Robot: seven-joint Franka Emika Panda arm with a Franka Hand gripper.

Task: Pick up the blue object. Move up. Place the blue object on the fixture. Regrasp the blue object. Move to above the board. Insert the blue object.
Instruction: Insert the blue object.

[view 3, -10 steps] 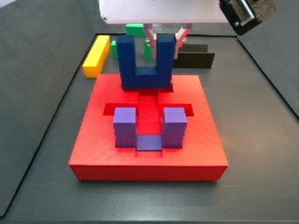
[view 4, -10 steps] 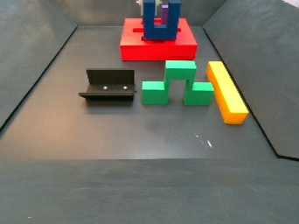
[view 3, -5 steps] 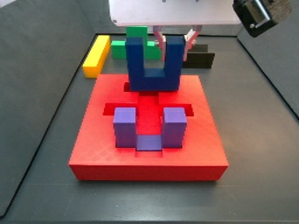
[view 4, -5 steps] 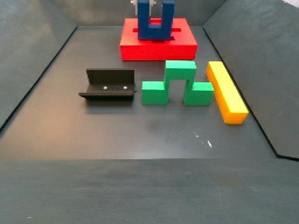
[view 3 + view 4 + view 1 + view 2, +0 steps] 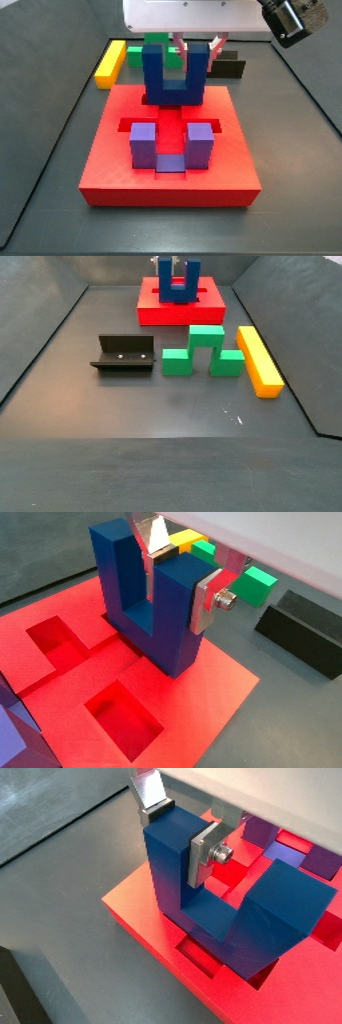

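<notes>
Your tool [image 5: 187,574] is clamped on one prong of the blue object [image 5: 150,607], prongs up, base apparently still over the board [image 5: 201,727] slot, slightly off to its right.

A dark grey matte surface [image 5: 160,406] fills the floor. Dark sloping walls [image 5: 40,336] rise along its sides, faintly lit.

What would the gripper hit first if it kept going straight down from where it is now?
The gripper, shut on one prong of the saturated blue U-shaped plastic block, points down at the flat red board. The block's base probably meets the board first; contact may already exist.
</notes>
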